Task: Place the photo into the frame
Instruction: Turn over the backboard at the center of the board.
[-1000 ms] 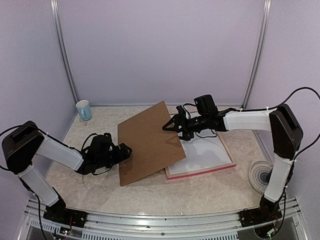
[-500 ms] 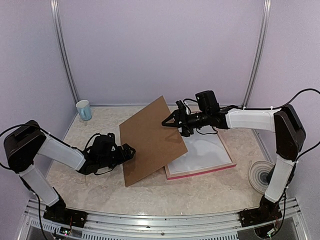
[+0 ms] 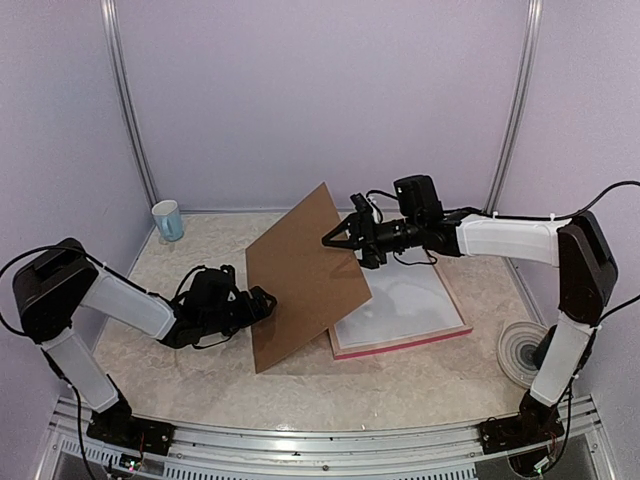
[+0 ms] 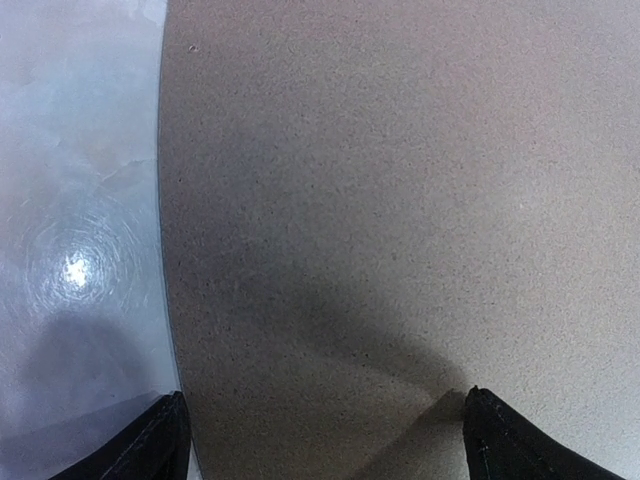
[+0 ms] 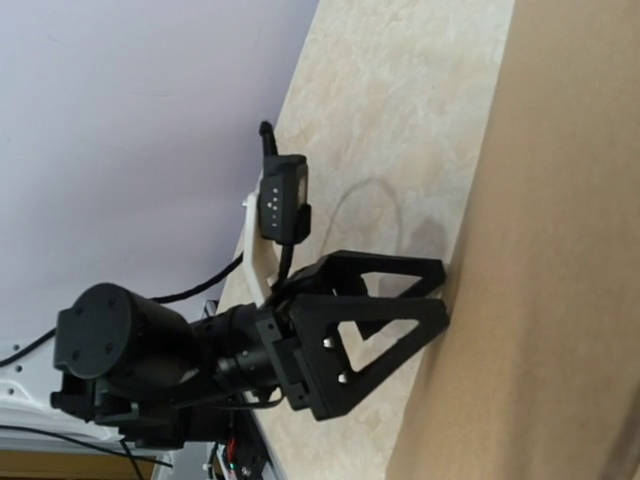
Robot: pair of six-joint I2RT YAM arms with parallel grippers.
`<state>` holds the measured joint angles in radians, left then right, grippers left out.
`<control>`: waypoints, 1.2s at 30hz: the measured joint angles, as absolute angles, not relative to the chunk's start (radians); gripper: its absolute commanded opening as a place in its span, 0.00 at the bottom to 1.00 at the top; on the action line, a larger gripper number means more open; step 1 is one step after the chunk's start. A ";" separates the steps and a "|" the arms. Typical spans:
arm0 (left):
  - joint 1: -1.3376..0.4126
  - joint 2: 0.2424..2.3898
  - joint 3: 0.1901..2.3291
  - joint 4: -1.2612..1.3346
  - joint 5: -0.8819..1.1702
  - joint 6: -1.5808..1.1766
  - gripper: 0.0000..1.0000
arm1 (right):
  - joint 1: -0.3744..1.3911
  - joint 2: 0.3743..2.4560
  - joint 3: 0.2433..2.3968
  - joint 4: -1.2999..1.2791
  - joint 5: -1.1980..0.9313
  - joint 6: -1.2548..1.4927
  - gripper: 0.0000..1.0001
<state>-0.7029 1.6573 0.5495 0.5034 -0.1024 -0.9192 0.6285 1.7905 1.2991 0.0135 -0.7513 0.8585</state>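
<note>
A brown backing board (image 3: 305, 280) stands steeply tilted between my arms, its low edge on the table. It partly covers the left side of the pink frame (image 3: 400, 343), which lies flat. A white sheet (image 3: 410, 305) fills the frame; I cannot tell whether it is the photo's white back. My left gripper (image 3: 262, 300) is open, its fingertips against the board's left side. The board (image 4: 400, 200) fills most of the left wrist view. My right gripper (image 3: 338, 238) is open at the board's raised right edge. The right wrist view shows the board (image 5: 560, 300) and the left gripper (image 5: 443, 293) touching it.
A pale blue cup (image 3: 168, 220) stands at the back left corner. A round white roll (image 3: 522, 352) lies at the right edge of the marble table (image 3: 200, 360). Metal posts and lilac walls close the back and sides.
The board has tipped up steeper, its raised edge higher. My left gripper has followed rightward along the table; my right gripper has risen a little.
</note>
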 measured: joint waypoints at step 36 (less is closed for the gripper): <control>-0.738 1.692 0.623 0.534 -0.081 -0.939 0.93 | 0.650 1.756 1.366 0.036 -0.785 0.905 0.80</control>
